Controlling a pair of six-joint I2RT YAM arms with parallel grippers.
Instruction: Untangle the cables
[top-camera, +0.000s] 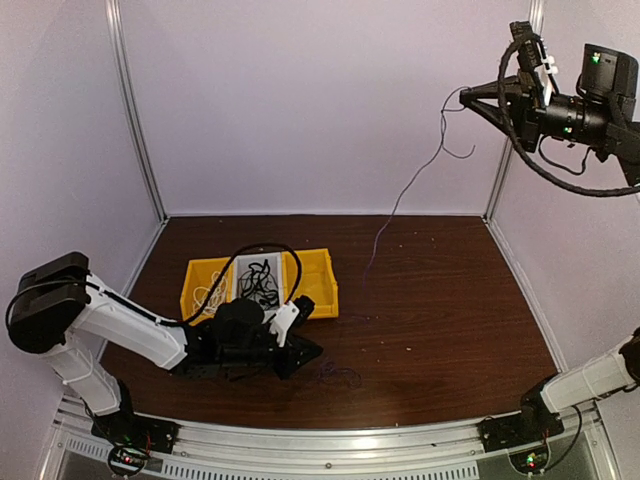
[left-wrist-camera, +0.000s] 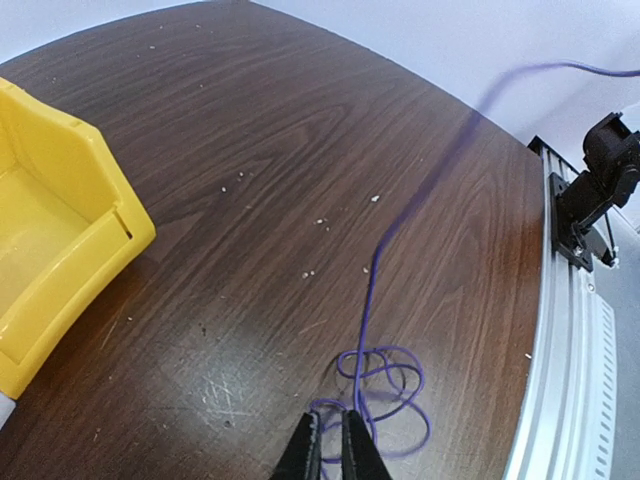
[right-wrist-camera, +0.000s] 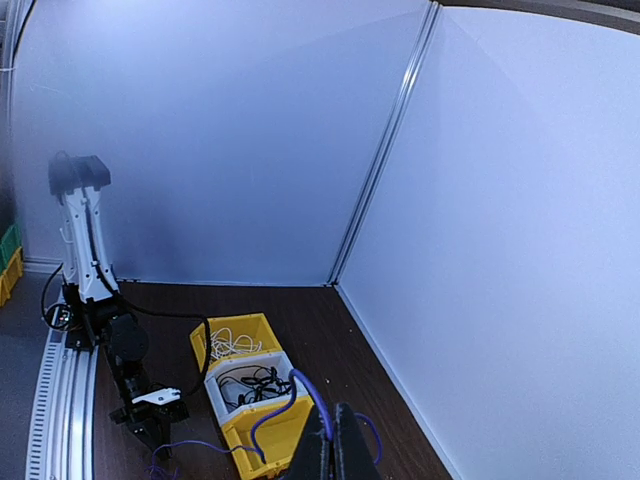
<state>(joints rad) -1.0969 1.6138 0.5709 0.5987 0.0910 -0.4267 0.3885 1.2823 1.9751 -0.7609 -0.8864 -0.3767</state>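
A dark blue cable (top-camera: 410, 185) runs from a small coil (top-camera: 340, 376) on the table up to my right gripper (top-camera: 468, 97), which is raised high at the right and shut on it. In the right wrist view the shut fingers (right-wrist-camera: 335, 432) pinch the blue cable (right-wrist-camera: 318, 392). My left gripper (top-camera: 318, 354) is low over the table, shut above the coil; the left wrist view shows the tips (left-wrist-camera: 330, 418) at the coil (left-wrist-camera: 390, 385). White cables (top-camera: 208, 291) and black cables (top-camera: 258, 281) lie in the bins.
A yellow bin (top-camera: 318, 285) stands left of centre, with a grey inner bin (top-camera: 240, 270) holding the black cables; its corner shows in the left wrist view (left-wrist-camera: 70, 225). The right arm's base (left-wrist-camera: 598, 190) sits on the metal rail (top-camera: 330, 440) at the near edge. Walls enclose the table.
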